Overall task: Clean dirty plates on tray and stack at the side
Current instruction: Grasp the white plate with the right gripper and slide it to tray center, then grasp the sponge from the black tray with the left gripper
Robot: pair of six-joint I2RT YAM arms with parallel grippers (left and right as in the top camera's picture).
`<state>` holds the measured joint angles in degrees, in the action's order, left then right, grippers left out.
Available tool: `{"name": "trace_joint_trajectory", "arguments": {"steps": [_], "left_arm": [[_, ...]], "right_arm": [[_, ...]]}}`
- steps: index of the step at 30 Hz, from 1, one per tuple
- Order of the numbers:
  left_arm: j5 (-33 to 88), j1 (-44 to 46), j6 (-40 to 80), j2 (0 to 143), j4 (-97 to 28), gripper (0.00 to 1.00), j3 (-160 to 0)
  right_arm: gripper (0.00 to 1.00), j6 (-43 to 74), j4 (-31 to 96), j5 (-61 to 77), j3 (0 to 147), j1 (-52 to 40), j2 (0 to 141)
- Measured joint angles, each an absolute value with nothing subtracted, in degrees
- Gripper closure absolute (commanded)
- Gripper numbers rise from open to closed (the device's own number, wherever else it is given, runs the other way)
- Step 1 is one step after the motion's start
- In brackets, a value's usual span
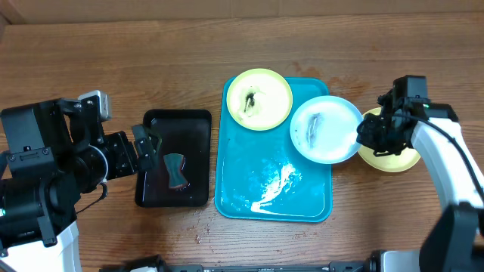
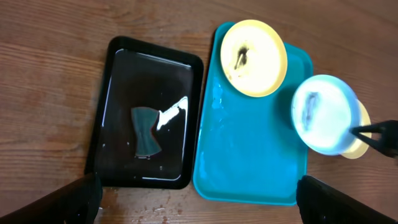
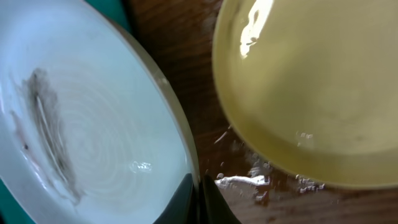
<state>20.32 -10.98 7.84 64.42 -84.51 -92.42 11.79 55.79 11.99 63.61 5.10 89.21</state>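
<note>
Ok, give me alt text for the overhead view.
The right pincer grips a smeared light blue plate at the turquoise tray's right edge. A smeared yellow-rimmed plate sits at the tray's top-left, a second yellow plate lies off-tray, right. The open left pincer hovers over a black tray.

no readable text, no labels, no brands, no numbers

Bright, even light; glare streaks on tray (right-wrist view soft).
</note>
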Motion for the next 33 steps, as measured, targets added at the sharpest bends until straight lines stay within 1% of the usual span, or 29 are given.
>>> {"name": "trace_joint_trajectory", "arguments": {"steps": [4,6,7,9,10,12,14,15,16,17,18,21,26,29,30,32,33], "left_arm": [[19.7,-11.0,7.7,64.4,-85.5,0.0,-91.8],[19.4,-11.0,7.7,64.4,-85.5,0.02,-90.4],[19.0,-11.0,7.7,64.4,-85.3,0.04,-89.1],[18.4,-11.0,7.7,64.4,-84.9,0.11,-86.2],[18.2,-11.0,7.6,64.4,-84.5,0.13,-84.8],[17.9,-11.0,7.7,64.5,-83.8,0.14,-82.2],[16.7,-10.9,7.7,64.6,-82.1,0.14,-78.6],[16.4,-10.7,7.7,64.7,-81.8,0.14,-77.8],[15.4,-10.1,7.8,64.7,-80.6,0.13,-76.5],[14.3,-9.2,8.2,64.7,-79.8,0.13,-75.1],[13.3,-8.2,8.7,64.8,-78.7,0.12,-73.8],[9.5,-4.5,10.7,65.6,-75.6,0.12,-69.9],[4.9,1.8,14.2,70.9,-71.0,0.14,-64.8],[2.6,4.2,16.5,75.8,-68.4,0.16,-63.4],[1.8,4.8,17.5,77.8,-67.8,0.23,-63.3],[0.4,5.3,19.6,82.8,-66.8,0.33,-63.2],[0.1,5.3,20.6,84.6,-66.6,0.4,-63.2]], "right_arm": [[0.96,12.0,61.5,13.3,64.3,1.7,84.2],[0.96,12.0,62.3,13.7,63.9,-1.9,83.6],[0.96,12.0,61.0,13.8,62.9,-4.1,83.7],[0.96,12.1,57.2,13.8,60.0,-9.0,84.1],[0.96,12.5,55.1,13.7,58.5,-11.1,84.2],[0.96,14.2,49.5,13.0,54.4,-15.5,85.0],[0.96,17.3,42.2,10.2,49.2,-20.3,86.3],[0.96,18.0,41.0,9.6,48.2,-21.1,86.6],[0.88,18.5,39.4,8.9,47.1,-21.7,86.7],[0.71,19.3,38.6,8.3,46.3,-22.4,86.7],[0.65,19.5,38.3,7.9,46.1,-22.8,86.7],[0.61,20.6,39.2,7.1,46.7,-23.0,86.7],[0.6,21.0,46.3,6.8,50.2,-23.0,86.0],[0.6,20.9,49.2,6.7,52.3,-23.0,83.1],[0.6,20.9,50.1,7.1,52.8,-23.0,81.4],[0.6,20.8,51.1,8.8,53.1,-23.0,77.7],[0.6,20.8,51.6,10.0,53.3,-23.0,76.4]]}}
